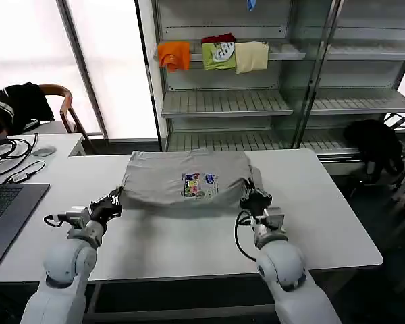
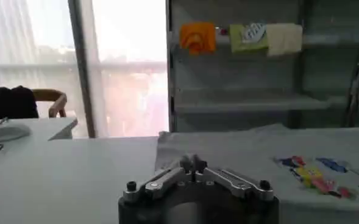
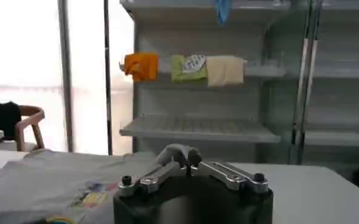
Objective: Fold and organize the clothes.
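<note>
A light grey T-shirt [image 1: 162,179] with a small multicoloured square print [image 1: 199,184] is held with its near edge lifted off the white table [image 1: 189,236]. My left gripper [image 1: 115,201] is at the shirt's near left corner, its fingers [image 2: 184,163] shut together on the hem of the T-shirt [image 2: 240,149]. At the near right corner my right gripper [image 1: 251,197] is shut on the cloth. In the right wrist view a tuft of grey fabric [image 3: 174,151] bunches up just above the right gripper [image 3: 185,161].
A laptop [image 1: 3,209], cables [image 1: 7,148] and a mouse lie at the table's left. Behind stands a metal shelf [image 1: 223,101] with orange [image 1: 174,54], green [image 1: 219,54] and cream [image 1: 252,56] folded garments. A black garment [image 1: 374,142] hangs at the right; a chair [image 1: 64,101] stands at the left.
</note>
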Controlling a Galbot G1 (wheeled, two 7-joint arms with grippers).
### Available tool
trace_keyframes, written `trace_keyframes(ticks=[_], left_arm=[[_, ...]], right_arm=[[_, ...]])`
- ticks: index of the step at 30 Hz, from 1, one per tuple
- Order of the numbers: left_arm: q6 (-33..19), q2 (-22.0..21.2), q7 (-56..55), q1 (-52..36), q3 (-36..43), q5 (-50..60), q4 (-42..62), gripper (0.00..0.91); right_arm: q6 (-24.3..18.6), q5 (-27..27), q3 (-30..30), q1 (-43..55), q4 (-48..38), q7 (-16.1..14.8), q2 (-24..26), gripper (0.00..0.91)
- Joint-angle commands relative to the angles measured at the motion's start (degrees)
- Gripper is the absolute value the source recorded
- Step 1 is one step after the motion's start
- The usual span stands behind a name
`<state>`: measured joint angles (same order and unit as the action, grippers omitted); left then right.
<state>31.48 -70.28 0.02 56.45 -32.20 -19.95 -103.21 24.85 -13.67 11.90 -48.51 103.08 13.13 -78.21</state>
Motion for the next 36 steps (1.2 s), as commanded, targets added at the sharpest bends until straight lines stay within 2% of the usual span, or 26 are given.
trace_keyframes(ticks=[1,16,17,18,19,23,26,31,36], left_arm=[[-0.7,0.5,0.5,-10.9,2.0,-0.5,12.9,0.010],[1.5,0.8,1.2,-15.3,5.6,0.2,20.3,0.020],[1.6,0.8,1.2,-15.5,5.9,0.3,20.6,0.071],[1.6,0.7,1.2,-15.7,6.2,0.5,20.9,0.665],[1.6,0.6,1.2,-15.9,6.4,0.9,21.3,0.907],[1.7,0.2,1.0,-16.8,6.9,1.8,22.7,0.907],[1.7,0.2,0.7,-16.8,6.8,1.9,23.1,0.907],[1.8,0.8,0.4,-16.1,6.5,1.9,22.1,0.907],[1.8,1.4,0.2,-15.0,6.0,1.9,20.8,0.907]], right_arm=[[-0.4,0.0,0.1,9.8,-11.3,-1.2,-1.5,0.000],[0.4,2.3,0.5,14.6,-24.1,-2.9,-5.1,0.000],[0.5,2.3,0.5,14.9,-24.8,-3.1,-5.5,0.000],[0.5,2.4,0.6,15.1,-25.2,-3.2,-5.9,0.111],[0.8,2.3,0.7,15.2,-25.8,-3.2,-6.2,0.907],[2.7,1.8,1.0,15.9,-27.8,-3.4,-7.5,0.907],[2.5,-0.6,1.7,16.6,-30.0,-2.5,-9.0,0.907],[-0.4,-7.7,2.5,19.0,-33.4,2.0,-12.6,0.907],[-1.7,-8.2,2.2,19.7,-33.8,4.2,-13.7,0.907]])
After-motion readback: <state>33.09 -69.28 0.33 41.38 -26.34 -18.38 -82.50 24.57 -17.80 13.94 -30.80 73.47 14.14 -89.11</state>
